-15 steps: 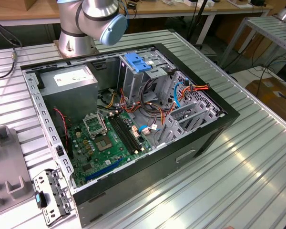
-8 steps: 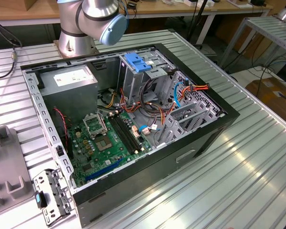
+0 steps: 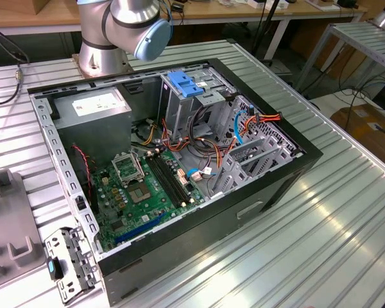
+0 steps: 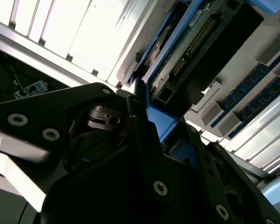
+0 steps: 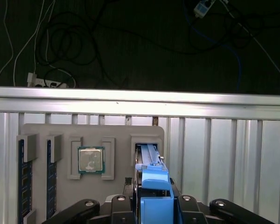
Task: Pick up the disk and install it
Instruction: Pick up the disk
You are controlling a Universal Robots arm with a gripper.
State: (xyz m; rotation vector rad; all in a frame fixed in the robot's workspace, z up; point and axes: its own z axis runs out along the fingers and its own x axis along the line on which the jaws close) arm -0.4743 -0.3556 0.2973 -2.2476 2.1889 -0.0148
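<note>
First wrist view: the gripper [image 5: 156, 203] clamps one disk [image 5: 153, 177], near one chip [image 5: 91, 160]

Ribbed metal table [image 3: 321, 218] gleams; the disk [image 5: 151, 175] shows smooth blue plastic.

**Exterior view:** high and set well back, looking obliquely down on the open computer case [image 3: 179, 160], with the arm's base [image 3: 102, 45] on the far side.

**Both wrist views:** close above the grey tray [image 5: 116, 133]. They share the disk [image 5: 151, 161] and the memory sticks [image 5: 49, 182]. The second wrist view is nearer and sharply tilted.
</note>
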